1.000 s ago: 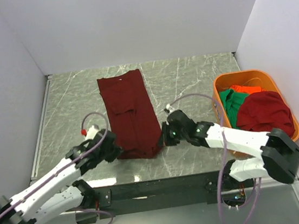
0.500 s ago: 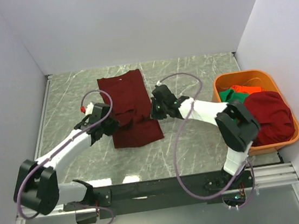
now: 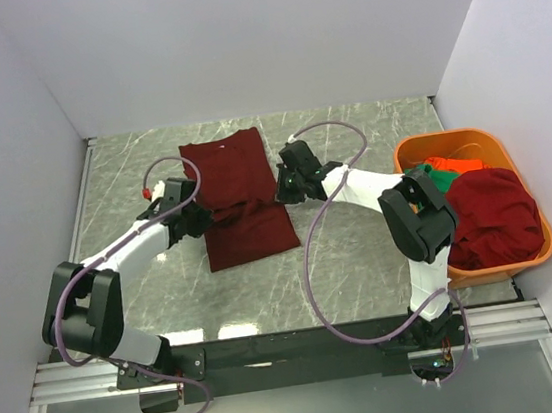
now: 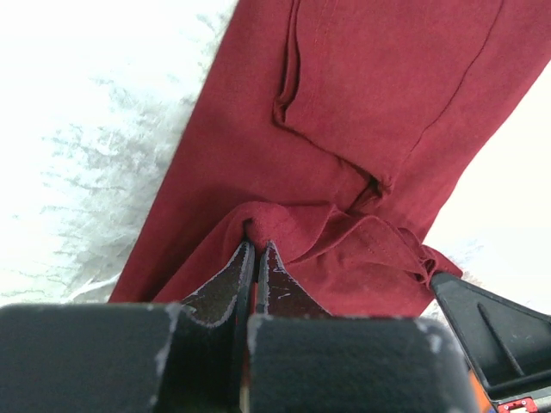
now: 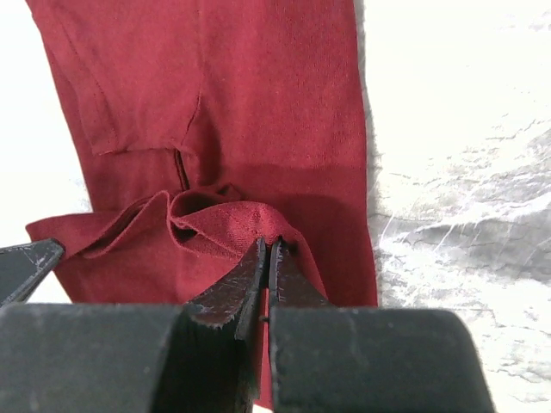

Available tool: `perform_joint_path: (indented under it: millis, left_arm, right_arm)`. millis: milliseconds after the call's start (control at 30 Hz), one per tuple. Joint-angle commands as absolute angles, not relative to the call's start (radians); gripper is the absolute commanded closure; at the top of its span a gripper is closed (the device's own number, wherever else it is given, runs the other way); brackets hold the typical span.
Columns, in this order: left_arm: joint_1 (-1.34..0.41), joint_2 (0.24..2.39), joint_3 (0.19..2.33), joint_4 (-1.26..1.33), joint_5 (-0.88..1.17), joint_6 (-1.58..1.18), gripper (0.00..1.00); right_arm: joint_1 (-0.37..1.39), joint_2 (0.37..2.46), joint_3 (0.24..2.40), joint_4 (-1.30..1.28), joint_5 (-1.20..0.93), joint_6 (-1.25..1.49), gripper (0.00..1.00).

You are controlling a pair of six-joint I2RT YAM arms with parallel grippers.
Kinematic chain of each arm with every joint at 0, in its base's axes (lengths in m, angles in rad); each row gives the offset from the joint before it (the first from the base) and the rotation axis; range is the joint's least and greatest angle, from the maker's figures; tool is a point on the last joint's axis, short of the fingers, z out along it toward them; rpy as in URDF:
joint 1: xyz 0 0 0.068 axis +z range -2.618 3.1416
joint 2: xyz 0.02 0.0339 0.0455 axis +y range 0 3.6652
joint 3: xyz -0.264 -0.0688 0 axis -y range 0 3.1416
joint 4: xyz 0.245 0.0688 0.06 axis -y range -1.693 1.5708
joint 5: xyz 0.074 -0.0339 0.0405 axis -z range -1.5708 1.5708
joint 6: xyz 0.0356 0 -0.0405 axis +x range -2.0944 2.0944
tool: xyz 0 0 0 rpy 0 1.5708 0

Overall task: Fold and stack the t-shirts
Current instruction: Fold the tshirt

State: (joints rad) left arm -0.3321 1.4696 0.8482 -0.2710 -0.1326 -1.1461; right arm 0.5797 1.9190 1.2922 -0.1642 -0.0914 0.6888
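Note:
A dark maroon t-shirt [image 3: 239, 191] lies folded lengthwise on the marble table, its near hem lifted and carried toward the far end. My left gripper [image 3: 199, 214] is shut on the hem's left corner; the wrist view shows the maroon t-shirt [image 4: 344, 129] pinched at my left gripper's tips [image 4: 256, 245]. My right gripper [image 3: 279, 192] is shut on the hem's right corner, where the maroon t-shirt [image 5: 258, 103] bunches at my right gripper's tips [image 5: 266, 243]. A green t-shirt [image 3: 429, 191], an orange-red one [image 3: 452, 163] and another maroon one [image 3: 490, 210] lie in the basket.
The rigid orange basket [image 3: 447, 139] stands at the table's right side, near the right wall. White walls close the table on the left, back and right. The arm cables loop above the table around both wrists.
Both grippers have carried the shirt's near hem away from the table's front edge toward the far end, folding the shirt over itself. The shirt now looks shorter.

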Motion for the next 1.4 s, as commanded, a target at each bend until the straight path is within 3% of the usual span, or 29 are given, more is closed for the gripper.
perform_joint_path:
  millis: [0, 867, 933, 967, 1000, 1033, 1067, 1100, 1133, 1233, 1333, 1367]
  left_arm:
    - [-0.305, 1.445, 0.897, -0.236, -0.114, -1.117, 1.0]
    - [-0.212, 1.586, 0.983, -0.173, -0.065, -1.088, 0.97]
    - [-0.201, 1.58, 0.974, -0.163, -0.063, -1.074, 0.8]
    - [-0.186, 1.572, 0.959, -0.146, -0.057, -1.071, 0.62]
    - [-0.177, 1.554, 0.956, -0.14, -0.049, -1.065, 0.54]
    - [-0.169, 1.542, 0.95, -0.135, -0.045, -1.057, 0.47]
    - [-0.155, 1.525, 0.94, -0.129, -0.038, -1.049, 0.4]
    - [-0.152, 1.488, 0.939, -0.13, -0.041, -1.037, 0.38]
    - [-0.15, 1.47, 0.937, -0.136, -0.047, -1.032, 0.37]
    - [-0.152, 1.427, 0.934, -0.147, -0.025, -1.023, 0.43]
    - [-0.169, 1.439, 0.923, -0.126, 0.018, -1.026, 0.64]
    - [-0.185, 1.463, 0.926, -0.118, 0.024, -1.026, 0.77]
  right_arm:
    - [0.563, 1.882, 1.357, -0.166, -0.077, 0.661, 1.0]
    - [0.494, 2.068, 1.555, -0.187, -0.166, 0.63, 1.0]
    - [0.483, 2.077, 1.571, -0.192, -0.179, 0.623, 0.9]
    - [0.471, 2.08, 1.577, -0.198, -0.183, 0.615, 0.85]
    - [0.463, 2.08, 1.588, -0.202, -0.201, 0.614, 0.79]
    - [0.459, 2.072, 1.589, -0.206, -0.209, 0.609, 0.62]
    - [0.451, 2.063, 1.586, -0.206, -0.215, 0.607, 0.55]
    - [0.446, 2.051, 1.576, -0.203, -0.216, 0.6, 0.44]
    - [0.448, 2.024, 1.568, -0.209, -0.198, 0.586, 0.39]
    - [0.448, 1.973, 1.534, -0.196, -0.202, 0.586, 0.36]
    - [0.468, 1.936, 1.471, -0.138, -0.235, 0.597, 0.4]
    - [0.474, 1.939, 1.465, -0.13, -0.244, 0.6, 0.41]
